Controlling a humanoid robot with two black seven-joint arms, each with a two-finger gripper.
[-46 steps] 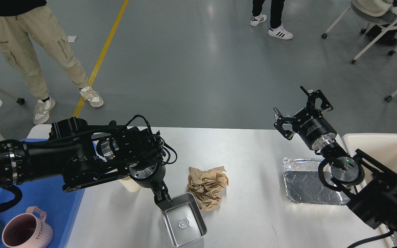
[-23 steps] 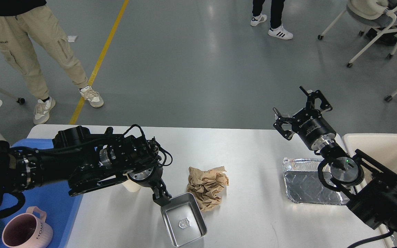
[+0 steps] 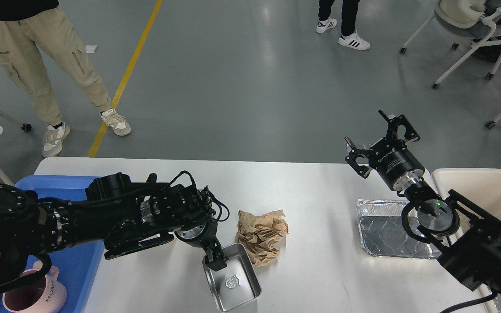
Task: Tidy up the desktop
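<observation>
One paper wad (image 3: 261, 234) (beside steel tray (image 3: 232, 282))

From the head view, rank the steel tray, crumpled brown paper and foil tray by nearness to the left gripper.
Measured from the left gripper:
1. Steel tray, directly at the fingertips, by its far-left rim.
2. Crumpled brown paper, just right of it.
3. Foil tray, far right, under the right arm.
</observation>
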